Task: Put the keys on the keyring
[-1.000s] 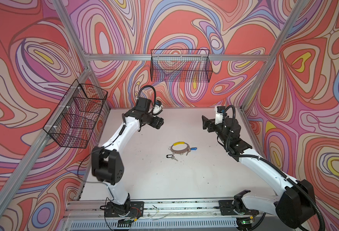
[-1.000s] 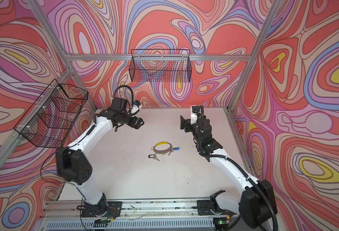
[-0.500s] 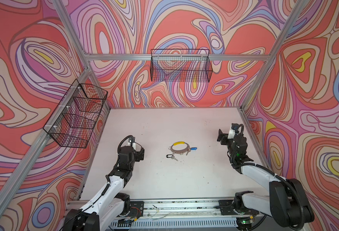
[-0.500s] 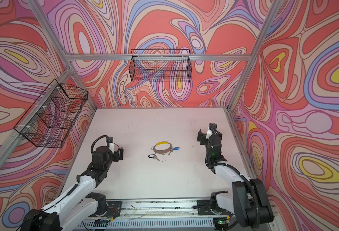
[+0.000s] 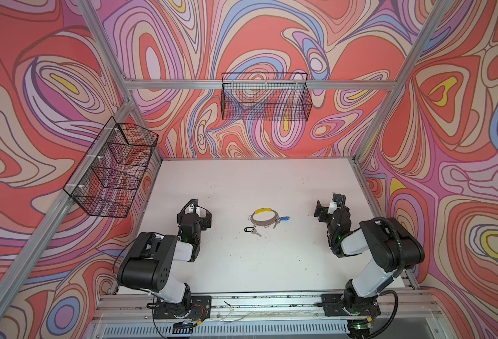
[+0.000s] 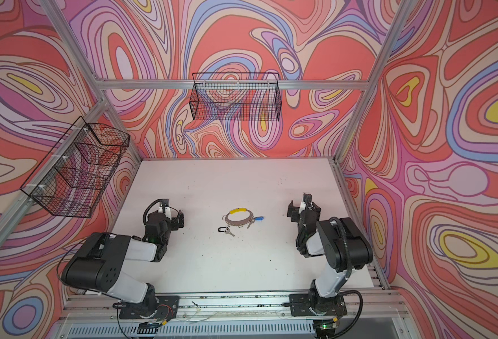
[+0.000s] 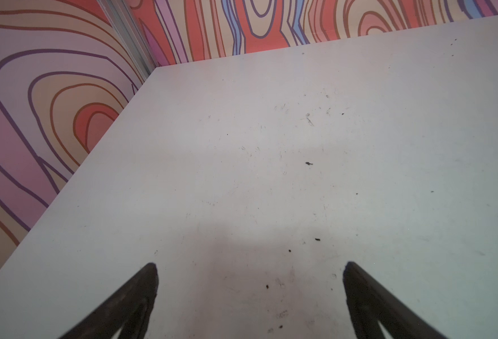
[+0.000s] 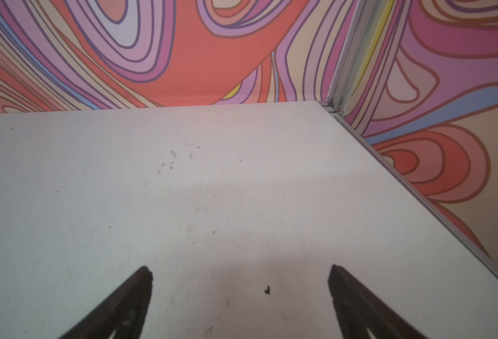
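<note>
The keyring [image 5: 263, 218] [image 6: 238, 219], a grey hoop with a yellow segment [image 5: 263, 210], lies flat mid-table in both top views. A key with a blue tag [image 5: 284, 218] [image 6: 259, 218] rests against its right edge. The key with a black tag [image 5: 249, 229] [image 6: 222, 229] lies at its front left; whether either hangs on the hoop I cannot tell. My left gripper [image 5: 199, 212] [image 6: 173, 217] [image 7: 250, 270] is open and empty, well left of the hoop. To the right of the hoop my right gripper [image 5: 327, 210] [image 6: 300, 209] [image 8: 240, 271] is open and empty. Both wrist views show only bare table.
The white table [image 5: 241, 182] is walled by patterned panels. A black wire basket [image 5: 266, 99] hangs on the back wall and a tiered one [image 5: 112, 170] on the left wall. An aluminium rail [image 5: 256, 302] carrying both arm bases runs along the front edge.
Both arms have drawn back from a raised, far reach and folded low near the front, one on each side. The left jaws have spread a little wider. Keyring and keys have not moved.
</note>
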Robot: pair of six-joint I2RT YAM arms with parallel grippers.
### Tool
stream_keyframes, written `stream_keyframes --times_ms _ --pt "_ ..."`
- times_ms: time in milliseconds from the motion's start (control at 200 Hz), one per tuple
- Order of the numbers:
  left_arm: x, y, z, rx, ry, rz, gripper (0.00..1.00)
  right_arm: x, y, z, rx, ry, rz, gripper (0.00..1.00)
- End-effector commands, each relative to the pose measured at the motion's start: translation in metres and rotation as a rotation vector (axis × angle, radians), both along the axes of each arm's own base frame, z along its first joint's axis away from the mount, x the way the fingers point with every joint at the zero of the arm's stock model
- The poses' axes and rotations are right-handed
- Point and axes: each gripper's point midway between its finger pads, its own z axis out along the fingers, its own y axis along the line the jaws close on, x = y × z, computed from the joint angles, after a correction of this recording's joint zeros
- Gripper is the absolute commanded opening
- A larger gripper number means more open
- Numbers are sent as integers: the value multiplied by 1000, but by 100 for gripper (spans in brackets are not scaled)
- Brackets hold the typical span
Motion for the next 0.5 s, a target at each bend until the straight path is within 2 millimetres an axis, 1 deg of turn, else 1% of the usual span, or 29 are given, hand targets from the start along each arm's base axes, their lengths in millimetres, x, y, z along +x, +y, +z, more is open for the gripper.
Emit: stream_keyframes --times_ms 0,60,120,140,185,496 --pt "21 7 27 -32 -78 31 100 14 3 20 -1 -67 23 98" --pt "23 15 27 -50 -82 64 100 14 3 18 2 -58 29 98" --pt "22 17 26 -64 -62 73 100 15 3 18 3 -62 27 98" --pt "22 17 26 -63 -70 73 100 15 2 18 4 -58 21 98" --pt "23 17 27 -55 -83 69 100 15 -9 18 9 -59 -45 98" --pt "22 17 27 -59 -80 70 100 15 -9 18 9 -57 -48 98"
